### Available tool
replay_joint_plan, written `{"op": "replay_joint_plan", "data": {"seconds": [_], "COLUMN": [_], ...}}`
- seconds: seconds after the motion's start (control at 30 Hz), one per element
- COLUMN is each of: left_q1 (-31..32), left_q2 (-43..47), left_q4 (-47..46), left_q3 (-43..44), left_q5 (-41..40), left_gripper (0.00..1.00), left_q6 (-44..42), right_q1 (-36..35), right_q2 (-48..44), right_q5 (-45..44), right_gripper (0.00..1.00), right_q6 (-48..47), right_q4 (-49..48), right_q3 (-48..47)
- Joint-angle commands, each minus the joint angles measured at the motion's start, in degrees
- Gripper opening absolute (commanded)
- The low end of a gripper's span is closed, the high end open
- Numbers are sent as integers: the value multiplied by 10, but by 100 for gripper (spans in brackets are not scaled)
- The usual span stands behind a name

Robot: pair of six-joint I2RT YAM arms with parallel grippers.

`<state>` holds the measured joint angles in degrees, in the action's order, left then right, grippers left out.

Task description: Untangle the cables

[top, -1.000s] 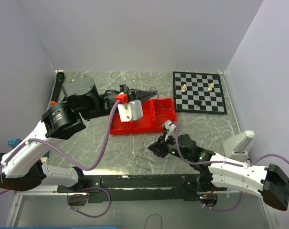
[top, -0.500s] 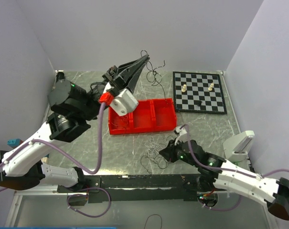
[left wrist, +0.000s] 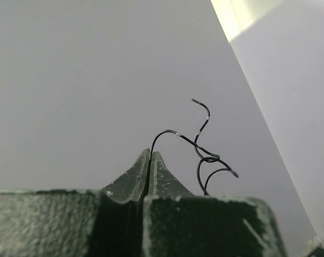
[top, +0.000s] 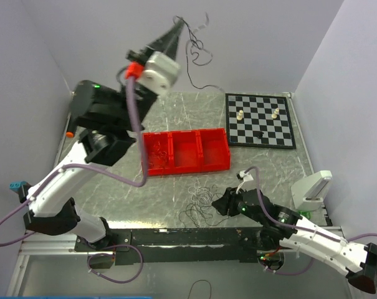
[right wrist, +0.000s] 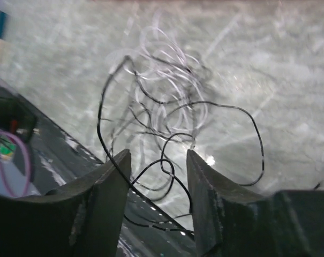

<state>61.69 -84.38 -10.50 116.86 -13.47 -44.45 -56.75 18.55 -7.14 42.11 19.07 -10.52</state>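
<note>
- The loose cables [top: 200,201] lie in a tangled heap of black and pale strands on the table [top: 176,187], on the near side of the red tray [top: 185,151].
- Your right gripper [right wrist: 157,154] sits low at that heap, just beside its edge on the side away from the tray's left end. Its jaws are apart, and a few black loops run through the gap without being pinched.
- One black cable [left wrist: 207,159] is up in the air, well above the tray's middle and right part, against the back wall.
- Your left gripper [left wrist: 150,156] has its jaws pressed together on one end of that black cable. The rest curls away from the tips in a small knot of loops.
- A thin tail drops from those loops toward the table behind the tray. You cannot tell whether it touches down.
- The right wrist view is blurred, so you cannot count or follow single strands in the heap.
- Some red strands can be made out in the tray's left compartment.
</note>
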Motion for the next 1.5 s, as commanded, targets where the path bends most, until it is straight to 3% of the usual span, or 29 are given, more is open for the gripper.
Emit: {"op": "replay_joint_plan", "data": {"seconds": [0.0, 0.3, 0.6, 0.77, 1.1, 1.47], "left_q1": [2, 2, -1, -44, -189, -204], "left_q2": [20, 95, 150, 164, 58, -62], "left_q4": [23, 38, 42, 25, -8, -39], "left_q3": [36, -120, -273, -383, -467, -512], "left_q5": [45, 71, 108, 106, 119, 94], "left_gripper": [1, 1, 1, 1, 1, 1], "left_q6": [16, 32, 27, 76, 144, 93], "right_q1": [-4, -4, -4, -5, -5, -4], "right_q2": [46, 36, -7, -16, -33, -42], "right_q5": [0, -7, -8, -5, 1, -12], "right_gripper": [50, 32, 23, 18, 15, 14], "right_q6": [4, -30, -56, -60, -50, -51], "right_q4": [-38, -40, -37, -34, -41, -36], "right_q3": [-21, -64, -101, -115, -98, -98]}}
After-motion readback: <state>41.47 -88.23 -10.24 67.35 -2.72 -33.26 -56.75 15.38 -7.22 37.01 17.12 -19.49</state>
